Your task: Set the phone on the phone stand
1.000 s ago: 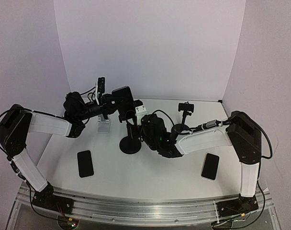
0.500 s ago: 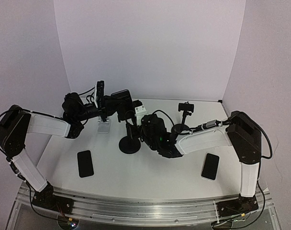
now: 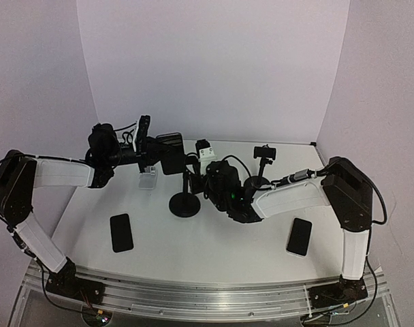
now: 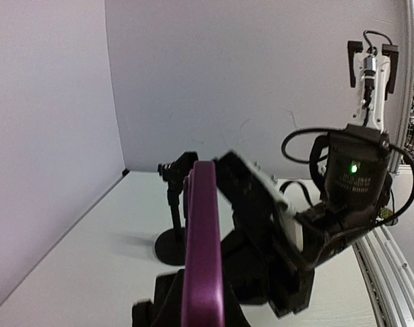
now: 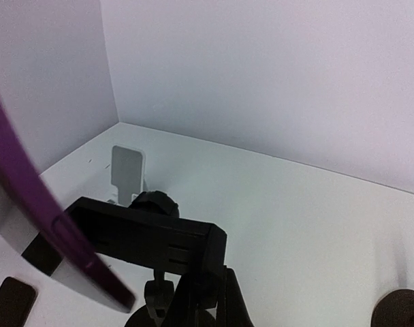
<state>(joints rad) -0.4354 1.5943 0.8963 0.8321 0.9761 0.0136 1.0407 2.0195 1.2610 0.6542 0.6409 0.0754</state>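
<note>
From the top external view I see the left arm reaching in from the left of the phone stand (image 3: 184,204), forearm level above the table (image 3: 214,252). The left gripper (image 3: 152,148) is clamped tight on the phone (image 3: 170,154), which is held in the air just left of the stand's head, not yet seated. The right arm folds in from the stand's right, elbow raised. The right gripper (image 3: 197,167) is closed on the edge of the stand's cradle (image 5: 146,235). Its fingertips are lost among black parts, so I cannot see the exact hold. On the left wrist camera the phone shows only as a blurred purple edge (image 4: 202,245), cut off at the bottom. Two dark handsets (image 3: 121,232) lie flat, well apart from the stand on either side.
</note>
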